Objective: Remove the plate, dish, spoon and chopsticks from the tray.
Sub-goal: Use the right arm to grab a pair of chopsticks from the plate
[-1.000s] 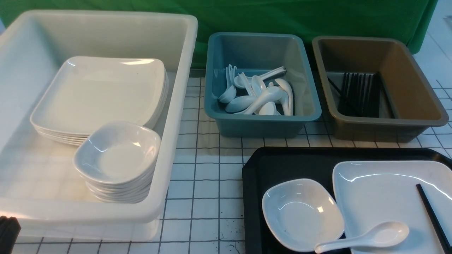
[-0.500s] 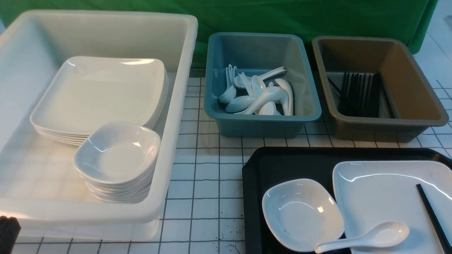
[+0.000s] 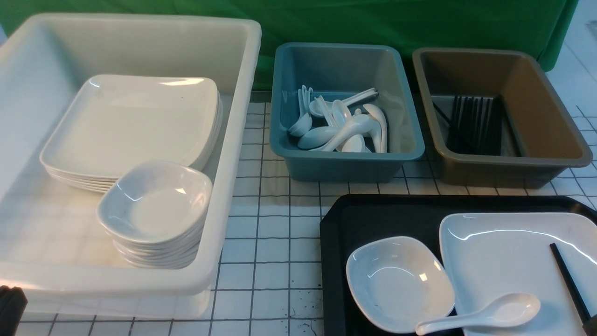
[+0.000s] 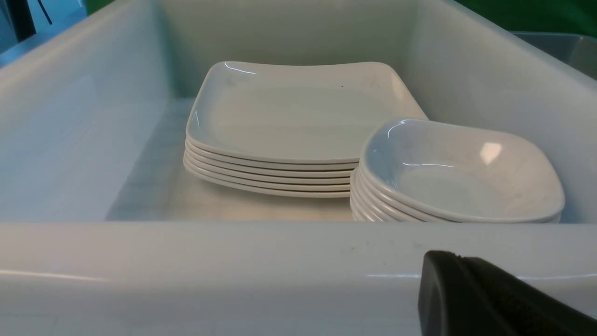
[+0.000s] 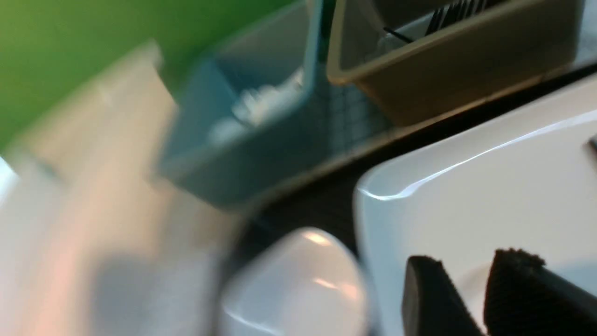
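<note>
on the tray (image 3: 373, 219): 1 plate (image 3: 503, 252), 1 dish (image 3: 396, 284), 1 spoon (image 3: 489, 313).

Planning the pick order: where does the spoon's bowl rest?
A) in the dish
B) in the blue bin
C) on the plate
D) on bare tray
C: the spoon has its bowl on the plate, with the handle pointing toward the dish.
</note>
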Controlling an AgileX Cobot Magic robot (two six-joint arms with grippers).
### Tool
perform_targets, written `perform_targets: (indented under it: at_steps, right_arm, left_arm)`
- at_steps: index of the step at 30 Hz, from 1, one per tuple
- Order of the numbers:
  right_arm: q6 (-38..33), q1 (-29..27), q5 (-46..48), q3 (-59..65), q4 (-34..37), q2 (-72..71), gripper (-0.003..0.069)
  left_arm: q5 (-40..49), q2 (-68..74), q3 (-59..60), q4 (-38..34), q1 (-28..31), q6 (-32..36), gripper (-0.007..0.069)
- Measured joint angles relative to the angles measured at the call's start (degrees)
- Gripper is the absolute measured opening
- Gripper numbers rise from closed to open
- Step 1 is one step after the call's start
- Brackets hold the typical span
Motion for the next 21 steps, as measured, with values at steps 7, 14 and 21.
perform_targets:
  at_steps: [7, 14, 21]
  right_arm:
    - [9.0, 0.0, -6.6, 0.0, 4.1, 0.0, 0.0246]
    - [15.1, 0.1, -6.5, 0.0, 4.3, 0.0, 0.0204]
    - [-10.7, 3.3, -2.8, -15.5, 4.3, 3.2, 0.0030]
  left_arm:
    - [0.0, 0.0, 0.0, 0.0, 0.0, -0.1, 0.0021]
    - [0.0, 0.0, 0.0, 0.0, 0.0, 0.0, 0.0021]
    - [0.0, 0.0, 0.0, 0.0, 0.0, 0.0, 0.0021]
